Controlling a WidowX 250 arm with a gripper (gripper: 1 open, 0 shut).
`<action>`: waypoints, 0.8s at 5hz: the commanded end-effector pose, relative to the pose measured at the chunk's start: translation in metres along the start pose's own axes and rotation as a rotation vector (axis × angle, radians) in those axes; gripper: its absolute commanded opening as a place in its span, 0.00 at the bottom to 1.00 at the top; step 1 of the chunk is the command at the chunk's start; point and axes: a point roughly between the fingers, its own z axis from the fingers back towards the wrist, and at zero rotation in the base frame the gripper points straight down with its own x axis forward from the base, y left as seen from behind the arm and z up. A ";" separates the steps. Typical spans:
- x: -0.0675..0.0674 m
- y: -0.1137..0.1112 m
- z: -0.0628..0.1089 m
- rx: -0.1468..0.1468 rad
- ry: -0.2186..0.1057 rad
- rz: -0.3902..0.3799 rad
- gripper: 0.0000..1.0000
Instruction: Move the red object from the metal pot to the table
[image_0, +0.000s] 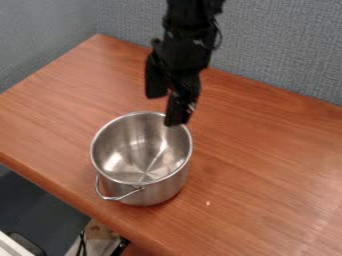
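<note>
- Nearest the camera, the table (54, 110) presents its front edge; the surface is reddish-brown wood grain, running back toward a grey wall (287, 45).
- On the table's near half stands the metal pot (140, 160), upright, with one loop handle (114, 194) facing the camera. What shows of its interior is bare polished steel with reflections.
- The red object: I cannot find it in this view. It is not visible in the pot, on the table, or between my fingers.
- Above the pot's far rim hangs my gripper (168, 98), pointing downward, clear of the rim.
- My jaws stand apart, with nothing visible between them; one dark finger (178, 106) hangs lower in view than the other.
</note>
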 end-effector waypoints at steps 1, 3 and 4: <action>-0.021 0.022 0.031 0.007 -0.044 0.001 1.00; -0.054 -0.010 0.016 -0.094 -0.029 0.234 1.00; -0.066 -0.029 0.002 -0.137 -0.015 0.325 1.00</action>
